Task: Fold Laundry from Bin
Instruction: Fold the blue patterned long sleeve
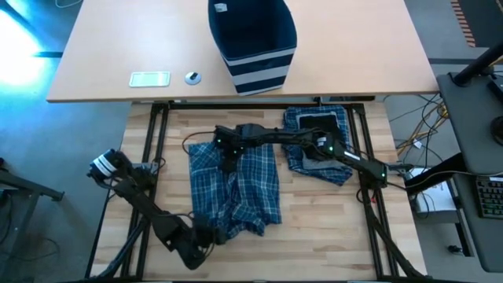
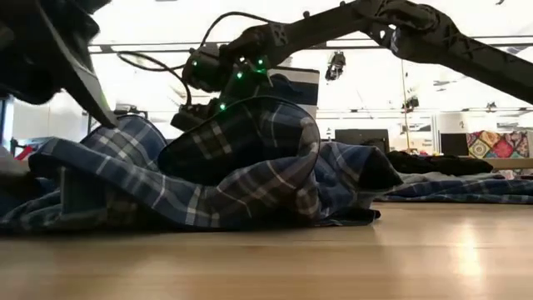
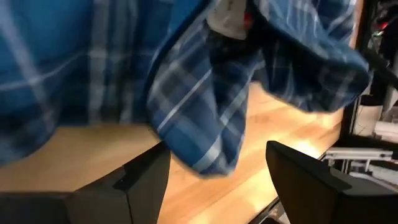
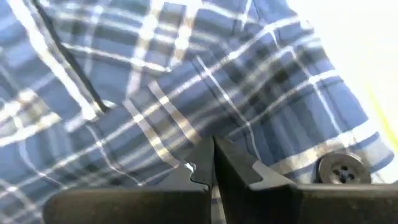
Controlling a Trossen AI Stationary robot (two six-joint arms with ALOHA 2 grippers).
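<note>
A blue-and-white plaid garment [image 1: 234,189] lies crumpled across the middle of the wooden table. My right gripper [image 1: 228,159] reaches in from the right and is shut on the garment's far-left part, where the low view shows the cloth raised in a hump [image 2: 250,137]. My left gripper [image 1: 206,234] is open at the garment's near-left corner. In the left wrist view a loose plaid corner [image 3: 205,146] sits just ahead of the gap between its fingers. The navy striped bin [image 1: 253,39] stands on the far table. My right gripper [image 4: 213,171] pinches a fold of the plaid cloth [image 4: 186,140] between its two shut fingers, not far from a button [image 4: 340,168]. The fingers come slanting down from the table's right. The pinched cloth is lifted into a hump while the rest of the garment lies on the table.
A folded plaid pile [image 1: 318,153] with a black piece [image 1: 318,123] on top lies at the far right of the wooden table. A flat white item [image 1: 149,79] and a small round thing [image 1: 192,77] lie on the far table beside the bin. Bare wood shows at the near right.
</note>
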